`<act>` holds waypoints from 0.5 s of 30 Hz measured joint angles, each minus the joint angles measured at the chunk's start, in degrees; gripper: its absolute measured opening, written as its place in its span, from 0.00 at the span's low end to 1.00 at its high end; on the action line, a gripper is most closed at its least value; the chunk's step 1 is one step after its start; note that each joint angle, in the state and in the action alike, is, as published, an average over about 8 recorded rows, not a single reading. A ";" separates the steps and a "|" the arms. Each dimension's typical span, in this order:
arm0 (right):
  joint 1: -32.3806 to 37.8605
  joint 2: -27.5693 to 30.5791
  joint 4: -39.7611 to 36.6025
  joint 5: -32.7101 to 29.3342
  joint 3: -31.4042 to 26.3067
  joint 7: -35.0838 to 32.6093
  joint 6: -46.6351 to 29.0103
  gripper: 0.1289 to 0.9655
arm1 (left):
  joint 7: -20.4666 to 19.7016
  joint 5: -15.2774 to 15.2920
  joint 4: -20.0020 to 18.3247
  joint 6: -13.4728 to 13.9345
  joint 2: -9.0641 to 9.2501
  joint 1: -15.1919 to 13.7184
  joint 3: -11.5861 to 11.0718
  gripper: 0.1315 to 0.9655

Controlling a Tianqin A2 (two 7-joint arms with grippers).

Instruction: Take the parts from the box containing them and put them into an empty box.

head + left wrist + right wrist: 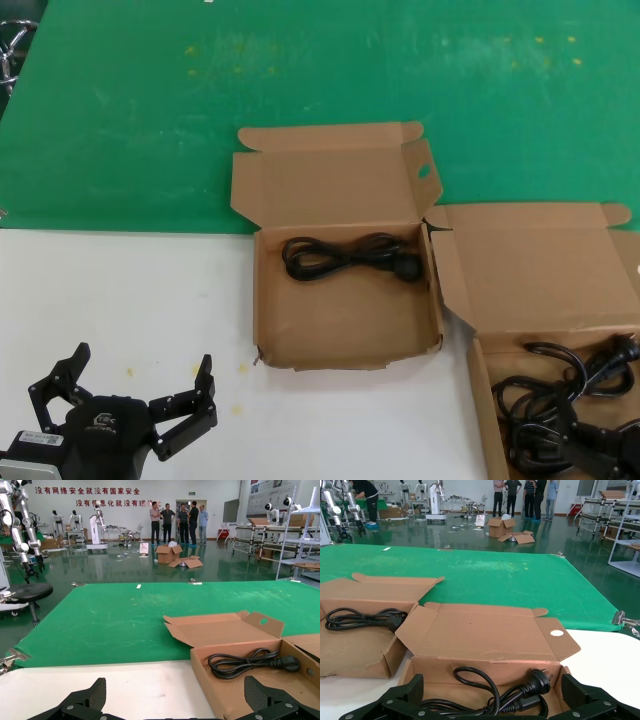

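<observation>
Nearest me, my left claw (135, 385) sat spread and empty over the white table (120, 300). My right claw (492, 702) hung spread and empty over the source box (560, 400), where a tangle of cords (570, 405) still waited. Farther out, the receiving box (345, 295) held one cord (350, 257) along its back wall. I judged the transfer barely begun, most bundles still unmoved.

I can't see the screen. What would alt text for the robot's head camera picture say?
Two open cardboard boxes sit on a white and green table: the middle box holds one black power cord, and the box at the right edge holds a tangle of cords. The left gripper hovers open at lower left, holding nothing.
</observation>
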 joint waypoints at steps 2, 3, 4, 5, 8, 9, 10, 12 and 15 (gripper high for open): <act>0.00 0.00 0.00 0.00 0.00 0.00 0.00 1.00 | 0.00 0.00 0.00 0.00 0.00 0.00 0.00 1.00; 0.00 0.00 0.00 0.00 0.00 0.00 0.00 1.00 | 0.00 0.00 0.00 0.00 0.00 0.00 0.00 1.00; 0.00 0.00 0.00 0.00 0.00 0.00 0.00 1.00 | 0.00 0.00 0.00 0.00 0.00 0.00 0.00 1.00; 0.00 0.00 0.00 0.00 0.00 0.00 0.00 1.00 | 0.00 0.00 0.00 0.00 0.00 0.00 0.00 1.00; 0.00 0.00 0.00 0.00 0.00 0.00 0.00 1.00 | 0.00 0.00 0.00 0.00 0.00 0.00 0.00 1.00; 0.00 0.00 0.00 0.00 0.00 0.00 0.00 1.00 | 0.00 0.00 0.00 0.00 0.00 0.00 0.00 1.00; 0.00 0.00 0.00 0.00 0.00 0.00 0.00 1.00 | 0.00 0.00 0.00 0.00 0.00 0.00 0.00 1.00; 0.00 0.00 0.00 0.00 0.00 0.00 0.00 1.00 | 0.00 0.00 0.00 0.00 0.00 0.00 0.00 1.00; 0.00 0.00 0.00 0.00 0.00 0.00 0.00 1.00 | 0.00 0.00 0.00 0.00 0.00 0.00 0.00 1.00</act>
